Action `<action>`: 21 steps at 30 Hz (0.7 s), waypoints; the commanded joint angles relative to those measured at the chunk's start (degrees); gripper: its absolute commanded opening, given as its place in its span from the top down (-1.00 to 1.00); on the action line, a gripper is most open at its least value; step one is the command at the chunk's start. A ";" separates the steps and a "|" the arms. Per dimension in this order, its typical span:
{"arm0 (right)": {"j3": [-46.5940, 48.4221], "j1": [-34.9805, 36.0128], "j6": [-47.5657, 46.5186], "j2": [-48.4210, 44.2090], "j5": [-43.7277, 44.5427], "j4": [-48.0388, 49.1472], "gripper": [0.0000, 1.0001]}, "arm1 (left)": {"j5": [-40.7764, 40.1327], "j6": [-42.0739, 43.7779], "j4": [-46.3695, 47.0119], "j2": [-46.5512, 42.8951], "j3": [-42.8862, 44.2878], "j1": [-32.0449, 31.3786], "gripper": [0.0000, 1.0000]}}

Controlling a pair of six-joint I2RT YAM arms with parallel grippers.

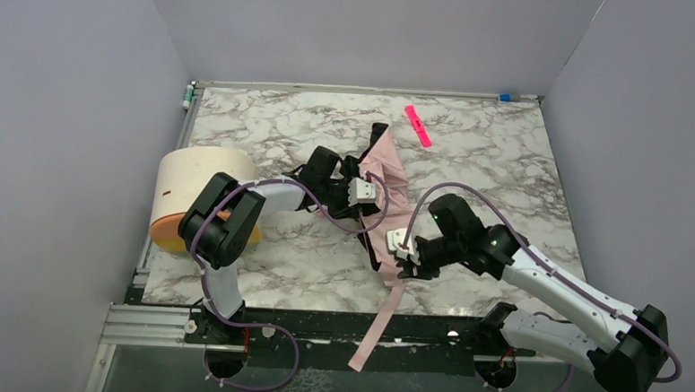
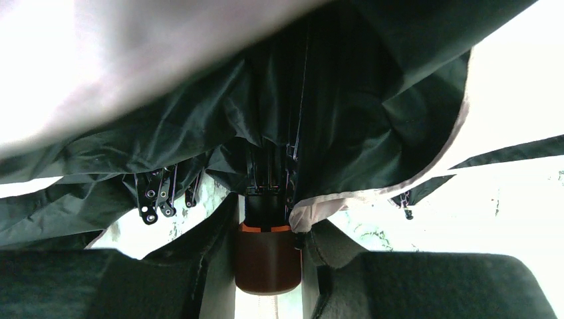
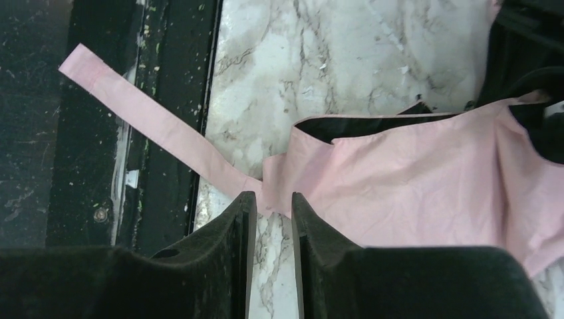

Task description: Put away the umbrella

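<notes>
Marble table (image 1: 305, 257) for the whole job: work well in from the near edge. Pale pink umbrella (image 1: 392, 171) lying half-collapsed mid-table, tip toward the right, black lining spilling out on its left.

Judged step: gather the canopy and bind it w/ the strap before stowing.
- Hold steady w/ the left gripper (image 1: 362, 192), clamped, prob. on a dark stub w/ an orange band (image 2: 266, 256) at the umbrella's core. Avoid twisting, or risk splaying ribs.
- Bring in the strap (image 3: 156, 123), draped over the table's near edge onto the black rail (image 3: 179, 60).
- Right gripper (image 3: 273, 199) parted a little, nothing between the jaws, tips just beside the strap's root. Close on the strap itself, not on canopy fabric, then draw it round the folds w/ light tension.

Hard to make out:
- Left wrist view mostly swallowed by canopy, washed out up top; no shaft readable there.
- Cream cylinder (image 1: 192, 174) at table's left, partly behind the left arm; open end unseen.
- Can't tell handle from runner on that stub.
- Strap's fastener not visible.
- Bright pink strip (image 1: 418, 125) near the far edge: leave alone.
</notes>
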 commanded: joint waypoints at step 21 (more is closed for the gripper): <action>-13.75 0.47 12.53 -1.56 8.42 28.06 0.46 | 1.24 7.92 -4.29 -1.47 0.13 0.60 1.00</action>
